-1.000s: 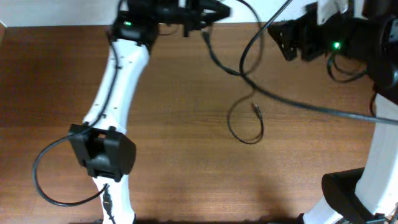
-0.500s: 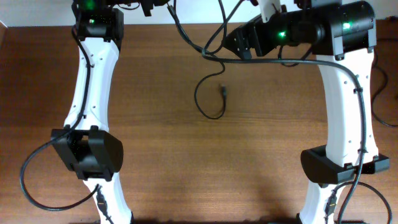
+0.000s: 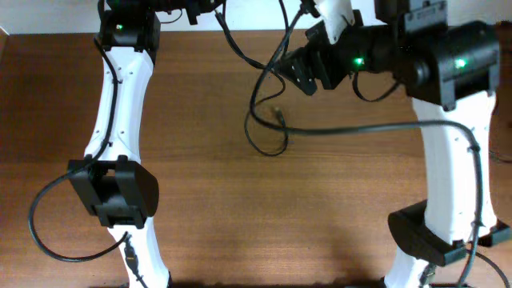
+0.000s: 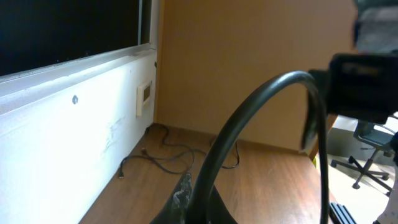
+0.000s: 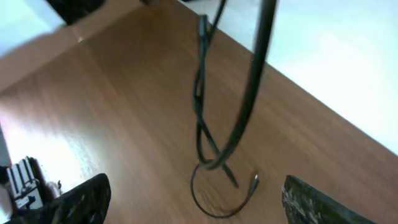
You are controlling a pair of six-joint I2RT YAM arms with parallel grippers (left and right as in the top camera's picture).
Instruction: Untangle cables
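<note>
A thin black cable point(image 3: 258, 136) hangs from the top of the overhead view down to a loop on the wooden table, with its plug end point(image 3: 278, 117) inside the loop. My left gripper point(image 3: 192, 10) is at the far top edge, shut on the cable. In the left wrist view the cable point(image 4: 249, 124) rises from between the shut jaws point(image 4: 200, 208) and arches right. My right gripper point(image 3: 301, 70) is open beside the hanging strands. In the right wrist view its fingers point(image 5: 199, 202) stand wide apart, with the twisted strands point(image 5: 202, 118) and plug point(image 5: 254, 182) between them, untouched.
A thicker black cable point(image 3: 368, 126) from the right arm crosses above the table from the loop toward the right. The left arm's base point(image 3: 112, 192) and the right arm's base point(image 3: 424, 228) stand near the front edge. A white wall point(image 4: 68, 137) borders the table's far side.
Both arms swung left over the first half second. Since then my right gripper has dropped slightly down-left toward the hanging strands, and the loop has shifted a little left. My left gripper keeps its hold.
</note>
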